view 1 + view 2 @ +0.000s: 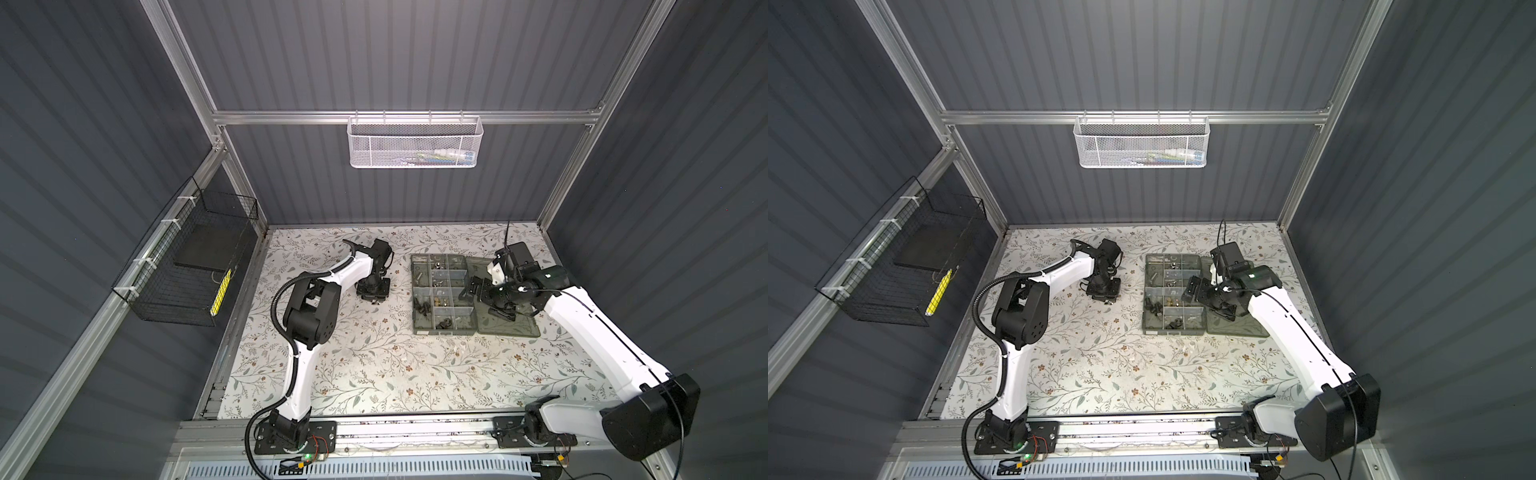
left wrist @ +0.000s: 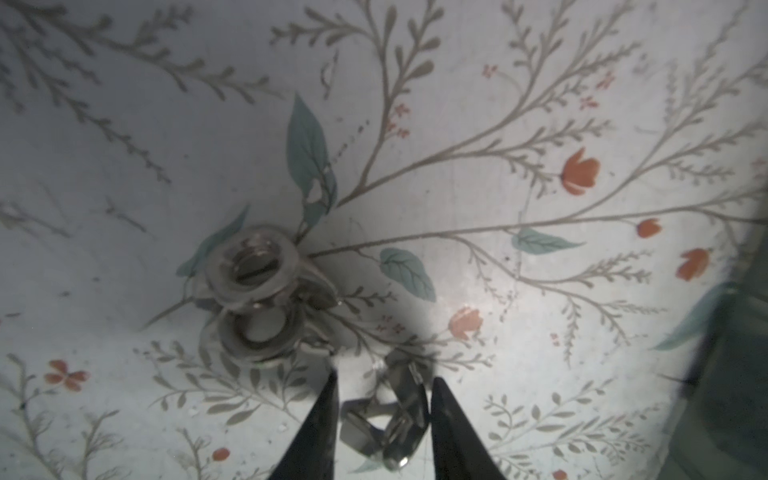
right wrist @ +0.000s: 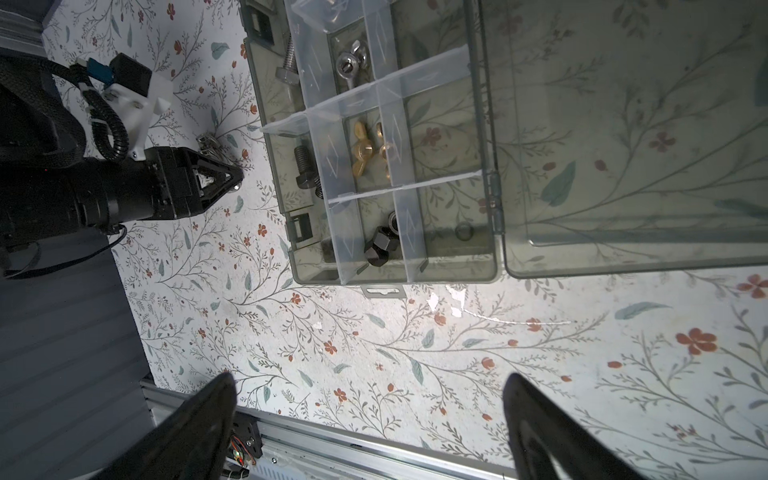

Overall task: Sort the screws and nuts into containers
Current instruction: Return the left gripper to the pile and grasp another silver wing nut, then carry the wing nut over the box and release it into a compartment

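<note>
1. The left gripper [image 1: 374,296] is pointed straight down at the flowered table [image 1: 374,374], just to the left of the organiser box [image 1: 444,331] in both top views.
2. In the left wrist view a silver winged nut [image 2: 386,415] is seen on the table between the two dark fingers [image 2: 324,419]. The narrow gap is filled from one finger to the other, but whether the piece is truly clamped cannot be told. Its outline is blurred, so the run of its long axis cannot be told either.
3. Near it, two silver ring nuts [image 2: 253,270] are laid touching each other, with their holes turned upward.
4. The right gripper [image 1: 475,289] is held above the box's right edge, beside the lid [image 1: 519,324]. In the right wrist view its jaws are seen spread wide, with nothing between them.
5. The box is set with its long axis running from the table's front towards the back wall. The lid is laid flat and open on the box's right side.
6. In the right wrist view a black bolt [image 3: 305,166] and a silver bolt [image 3: 286,62] are seen in the compartments along the latch wall, each with its long axis parallel to that wall.
7. Brass wing nuts [image 3: 365,151] and black hex nuts [image 3: 378,245] are kept in separate compartments of the middle column.
</note>
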`<state>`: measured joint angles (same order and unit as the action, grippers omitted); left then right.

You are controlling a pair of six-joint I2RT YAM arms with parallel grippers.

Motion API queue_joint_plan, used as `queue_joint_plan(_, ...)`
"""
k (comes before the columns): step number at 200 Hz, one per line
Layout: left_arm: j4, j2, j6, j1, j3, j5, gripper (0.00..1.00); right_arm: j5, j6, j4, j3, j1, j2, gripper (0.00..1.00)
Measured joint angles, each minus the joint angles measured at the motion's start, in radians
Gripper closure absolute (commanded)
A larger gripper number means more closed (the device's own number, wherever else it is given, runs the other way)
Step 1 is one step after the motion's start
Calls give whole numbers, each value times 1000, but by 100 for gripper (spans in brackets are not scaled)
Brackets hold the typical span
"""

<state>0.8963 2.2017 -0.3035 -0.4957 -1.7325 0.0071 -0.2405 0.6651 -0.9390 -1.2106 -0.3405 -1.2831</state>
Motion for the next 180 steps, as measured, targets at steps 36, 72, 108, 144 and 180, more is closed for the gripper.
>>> queue_joint_plan(36, 1, 0, 13, 0, 0, 2, 74, 5, 13, 1, 10, -1, 9, 1)
queue_joint_plan(72, -10, -12, 13, 0, 25, 11, 73, 6, 25, 5, 22, -1, 14, 1)
queue_joint_plan(108, -5, -35, 12, 0, 61, 12, 70, 5, 34, 11, 25, -2, 14, 1)
queue_joint_plan(144, -4, -42, 12, 0, 72, 15, 74, 5, 42, 15, 25, -10, 14, 1)
queue_joint_plan(180, -3, -42, 13, 1, 72, 20, 87, 5, 50, 23, 25, -15, 14, 1)
